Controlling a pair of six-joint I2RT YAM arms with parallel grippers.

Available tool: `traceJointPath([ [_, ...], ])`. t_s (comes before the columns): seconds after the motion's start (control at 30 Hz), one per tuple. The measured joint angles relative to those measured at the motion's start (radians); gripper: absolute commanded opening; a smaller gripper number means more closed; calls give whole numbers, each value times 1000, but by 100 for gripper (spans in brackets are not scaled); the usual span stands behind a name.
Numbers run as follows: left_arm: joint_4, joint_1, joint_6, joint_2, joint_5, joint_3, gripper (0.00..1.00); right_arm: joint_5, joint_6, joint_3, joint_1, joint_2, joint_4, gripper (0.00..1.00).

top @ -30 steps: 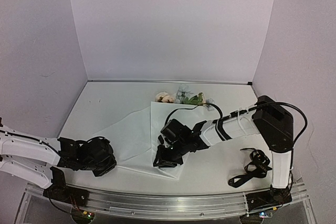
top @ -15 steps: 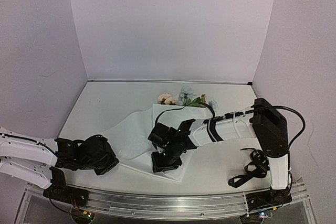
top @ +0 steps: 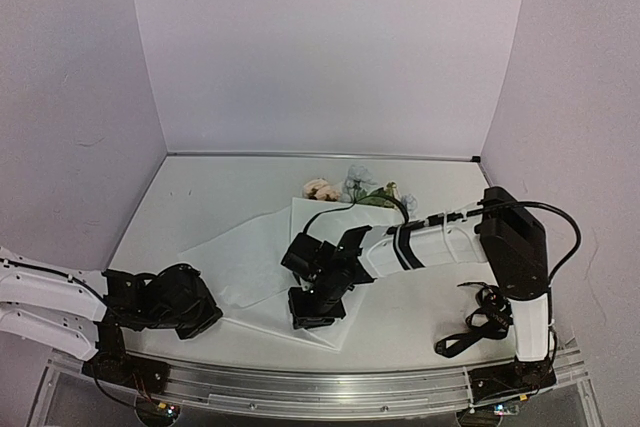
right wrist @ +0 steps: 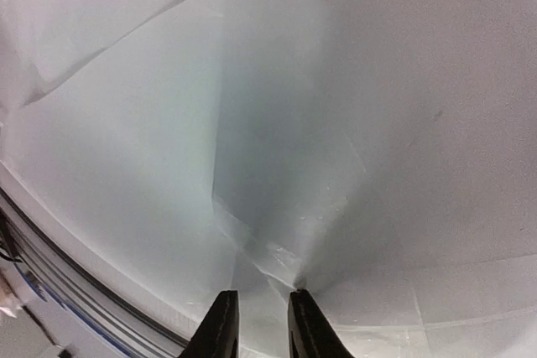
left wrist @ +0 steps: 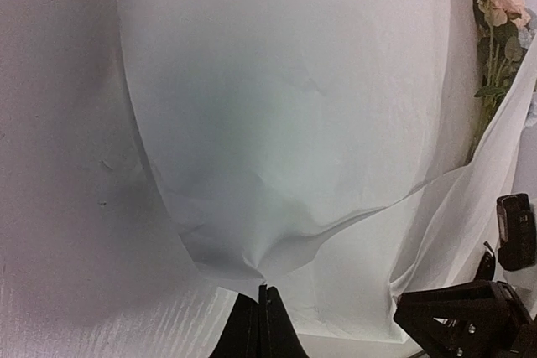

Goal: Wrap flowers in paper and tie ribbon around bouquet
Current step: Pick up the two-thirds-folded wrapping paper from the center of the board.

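The white paper [top: 262,257] lies spread on the table, with a folded flap [top: 335,227] on its right half. The flowers [top: 352,187], peach and pale blue, stick out past its far edge; their stems run under the flap. In the left wrist view the flowers [left wrist: 495,6] are at the top right. My left gripper [top: 207,313] is shut on the paper's near left corner, and the paper [left wrist: 277,106] puckers at the tips [left wrist: 262,289]. My right gripper [top: 306,319] points down at the paper's near edge, jaws narrowly apart [right wrist: 258,295], tips on a crease [right wrist: 277,249]. The black ribbon [top: 480,322] lies coiled far right.
The metal rail [top: 320,387] runs along the table's near edge, close under both grippers. Purple walls close in the table at the left, back and right. The right arm [top: 440,242] stretches across above the table's right half.
My right gripper moved left along the paper's near edge; its jaws widened, then narrowed again. My left gripper drew back to the left with the corner, pulling the sheet.
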Motion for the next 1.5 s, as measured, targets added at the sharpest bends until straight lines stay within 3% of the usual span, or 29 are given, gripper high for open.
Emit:
traceJointPath([
  [0.23,10,0,16,1,0,-6,0,-63,119,7,0,38,87,11],
  [0.6,17,0,23,5,0,-6,0,-114,276,-7,-1,70,262,10],
  [1.5,-24,0,52,-38,-26,-5,0,-199,435,-123,1,70,531,8],
])
